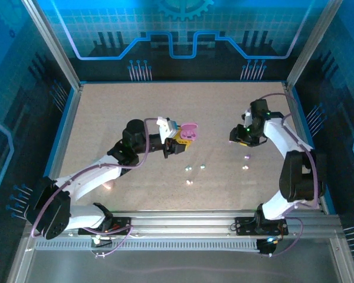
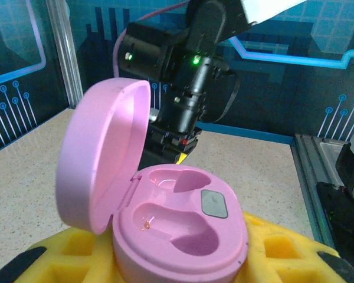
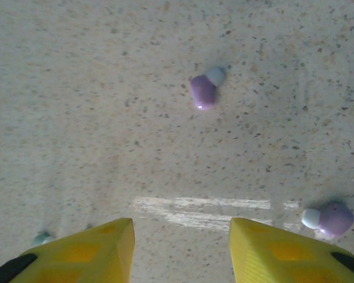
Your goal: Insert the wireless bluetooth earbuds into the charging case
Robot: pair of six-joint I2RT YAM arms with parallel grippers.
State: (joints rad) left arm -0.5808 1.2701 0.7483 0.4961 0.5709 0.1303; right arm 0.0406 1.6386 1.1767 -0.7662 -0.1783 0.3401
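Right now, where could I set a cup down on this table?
The far strip of the table along the back wall is bare, as is the middle of its near edge. The middle is crowded: the pink case in the left gripper, the open right gripper, and tiny earbuds scattered near them.

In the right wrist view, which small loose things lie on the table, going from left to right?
A pale greenish bit at the lower left → purple earbud with a pale tip, upper middle → second purple earbud, lower right.
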